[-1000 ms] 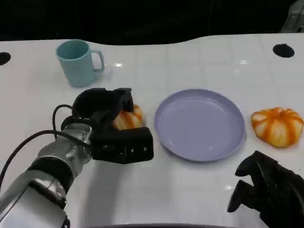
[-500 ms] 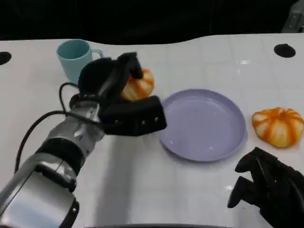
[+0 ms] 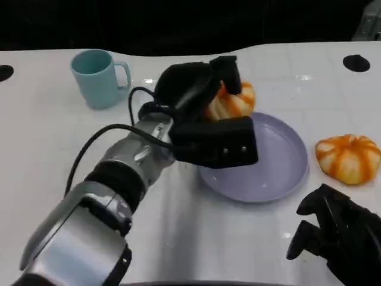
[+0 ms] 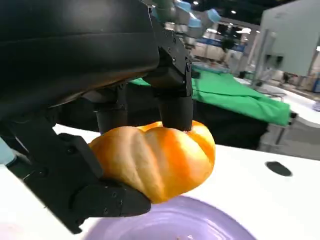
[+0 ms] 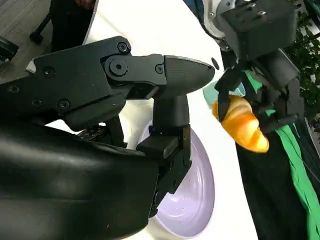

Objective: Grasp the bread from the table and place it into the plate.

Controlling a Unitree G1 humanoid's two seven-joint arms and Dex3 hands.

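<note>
Two orange-glazed bread rolls are in play: the one you want, the bread, is clamped in your left hand and held in the air above the far left rim of the purple plate, while the second roll sits on the white surface just beside the plate's right edge. Your right hand rests low at the near right with its fingers curled in and nothing in them. In the left wrist view the bread is pinched from above and below with the plate under it, so the risk, as you judge it, is letting go too near the rim: a round roll could tip or roll off onto the surface. A squeeze that slackens early would drop it short. The teal mug stands well apart. No brand, label or writing can be read anywhere
</note>
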